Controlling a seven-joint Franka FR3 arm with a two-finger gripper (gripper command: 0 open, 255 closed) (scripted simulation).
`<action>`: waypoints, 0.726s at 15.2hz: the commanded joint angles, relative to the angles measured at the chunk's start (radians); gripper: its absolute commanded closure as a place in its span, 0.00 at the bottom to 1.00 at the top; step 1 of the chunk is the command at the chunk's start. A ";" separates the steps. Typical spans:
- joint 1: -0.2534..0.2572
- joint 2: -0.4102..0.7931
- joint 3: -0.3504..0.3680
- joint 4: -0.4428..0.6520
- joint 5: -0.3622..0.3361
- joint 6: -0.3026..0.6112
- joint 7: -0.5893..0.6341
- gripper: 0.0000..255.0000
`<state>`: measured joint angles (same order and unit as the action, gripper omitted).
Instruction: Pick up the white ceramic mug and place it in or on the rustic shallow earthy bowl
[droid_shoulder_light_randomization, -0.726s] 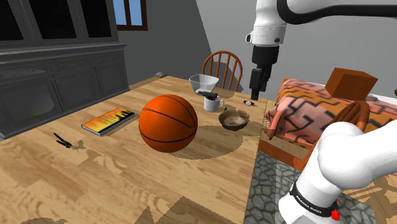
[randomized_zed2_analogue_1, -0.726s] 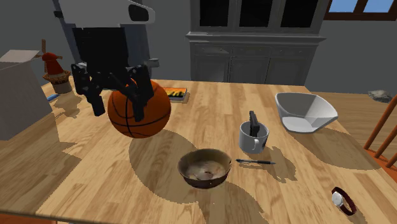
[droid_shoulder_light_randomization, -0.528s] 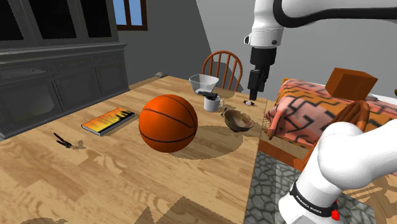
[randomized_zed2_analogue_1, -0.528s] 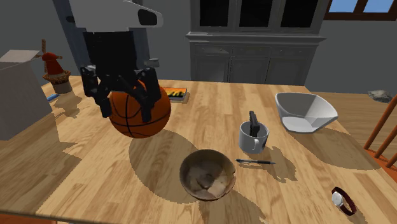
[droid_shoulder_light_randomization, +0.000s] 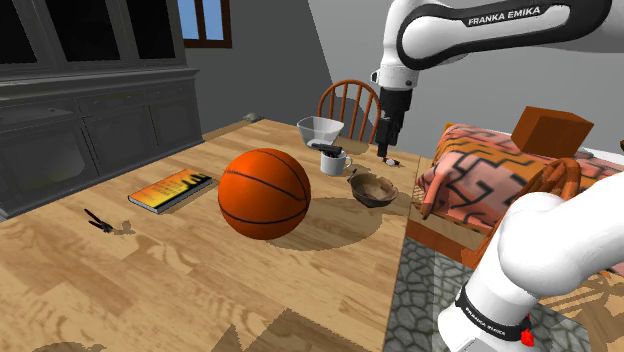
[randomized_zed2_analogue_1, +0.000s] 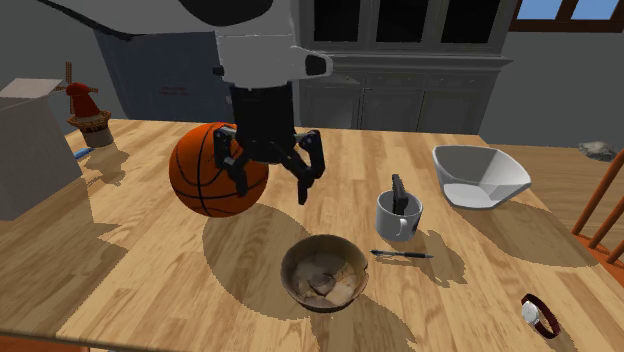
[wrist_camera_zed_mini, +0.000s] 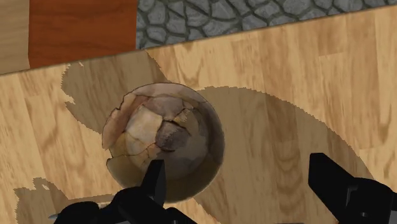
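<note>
The white mug (droid_shoulder_light_randomization: 333, 163) (randomized_zed2_analogue_1: 398, 215) stands upright on the wooden table with a black object sticking out of it. The brown earthy bowl (droid_shoulder_light_randomization: 370, 188) (randomized_zed2_analogue_1: 322, 273) (wrist_camera_zed_mini: 162, 143) sits near the table edge beside the mug, tipped a little, with cracked pale patches inside. My gripper (droid_shoulder_light_randomization: 385, 138) (randomized_zed2_analogue_1: 272, 185) (wrist_camera_zed_mini: 242, 184) hangs open and empty above the table, over the bowl's side and apart from the mug. In the wrist view the bowl lies by one finger, not between the two.
A large basketball (droid_shoulder_light_randomization: 264, 193) (randomized_zed2_analogue_1: 205, 170) rests close to the gripper. A pen (randomized_zed2_analogue_1: 403, 254) lies between mug and bowl. A white angular bowl (randomized_zed2_analogue_1: 478, 176), a wristwatch (randomized_zed2_analogue_1: 538, 314), a book (droid_shoulder_light_randomization: 170, 190), a chair (droid_shoulder_light_randomization: 350, 104) and a bed (droid_shoulder_light_randomization: 500, 175) surround the area.
My gripper, still open, has swung across toward the mug and bowl, to the second exterior view's right. The bowl tipped and shifted slightly toward the table edge.
</note>
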<state>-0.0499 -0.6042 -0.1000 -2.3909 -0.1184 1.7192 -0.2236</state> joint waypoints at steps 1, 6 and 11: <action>-0.006 0.063 -0.030 0.016 -0.014 0.057 -0.038 0.00; -0.018 0.221 -0.101 0.079 -0.027 0.176 -0.133 0.00; -0.026 0.396 -0.162 0.175 -0.006 0.274 -0.235 0.00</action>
<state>-0.0744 -0.2386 -0.2516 -2.2284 -0.1291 1.9711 -0.4385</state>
